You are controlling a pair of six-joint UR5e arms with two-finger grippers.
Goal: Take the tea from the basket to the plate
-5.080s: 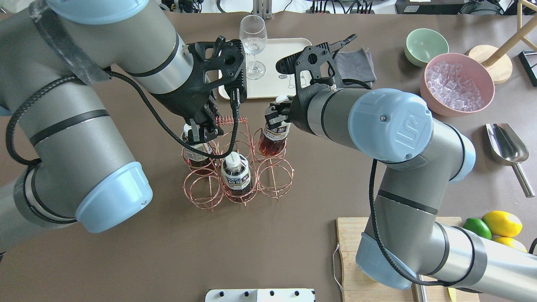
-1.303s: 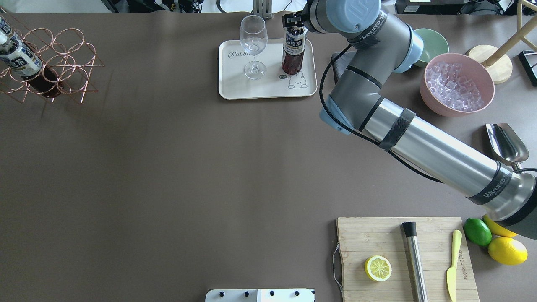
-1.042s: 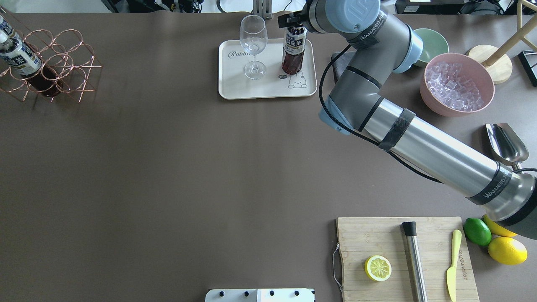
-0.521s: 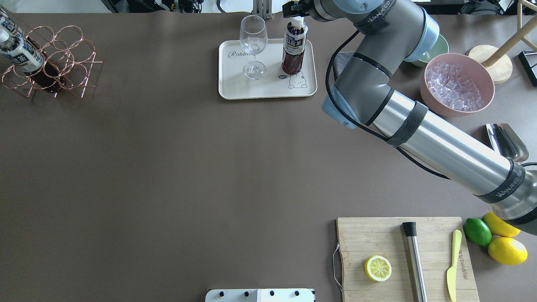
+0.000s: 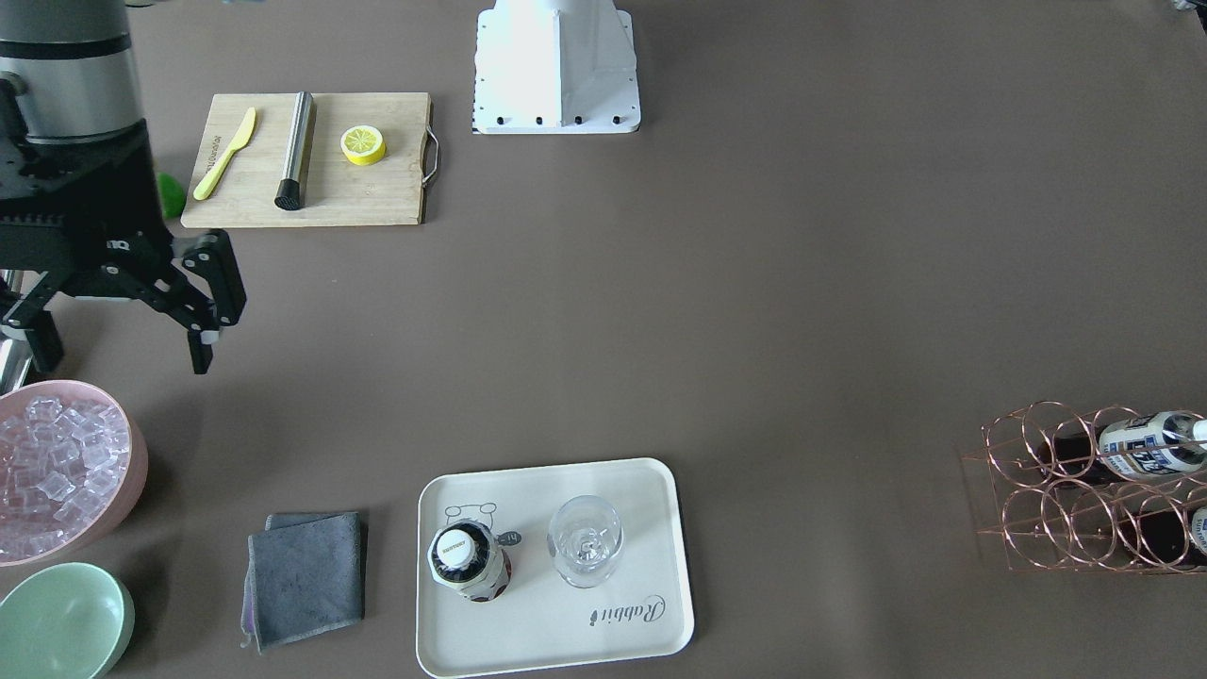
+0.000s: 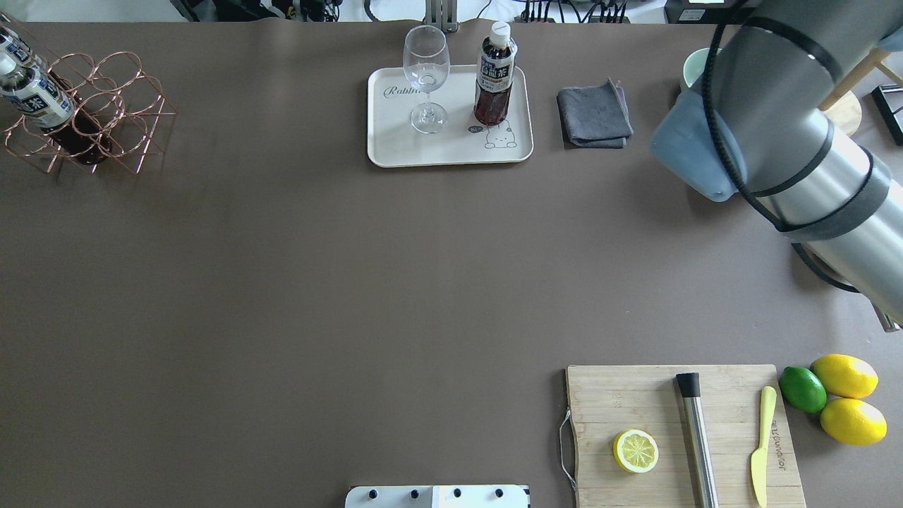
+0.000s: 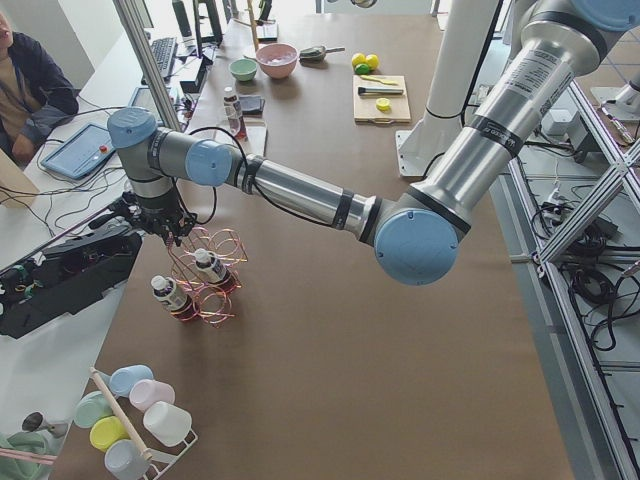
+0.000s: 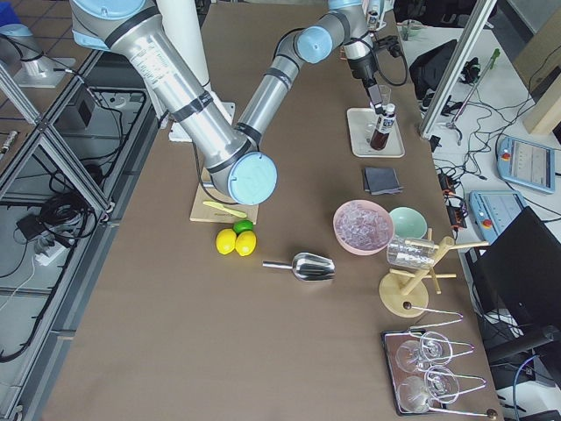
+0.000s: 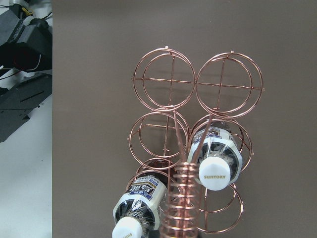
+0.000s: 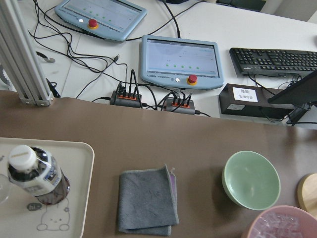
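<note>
One tea bottle [image 6: 494, 77] stands upright on the cream tray [image 6: 395, 141], beside a stemmed glass [image 6: 425, 70]; it also shows in the right wrist view [image 10: 37, 176]. My right gripper [image 5: 123, 354] is open and empty, high up and off to the side of the tray. The copper wire basket [image 6: 120, 120] sits at the table's far left end with two more tea bottles [image 6: 32, 99] in it. My left gripper [image 7: 172, 232] is right over the basket's coiled handle [image 9: 183, 198]; it is shut on the handle.
A grey cloth [image 6: 594, 114] lies right of the tray. A pink bowl of ice [image 5: 47, 471] and a green bowl [image 5: 61, 618] stand beyond it. A cutting board [image 6: 677, 430] with lemon half, muddler and knife is front right, lemons and a lime [image 6: 839, 395] beside it.
My right gripper has let go of the tea bottle on the tray, opened, and drawn up and away to the right. The basket has shifted slightly at the far left.
</note>
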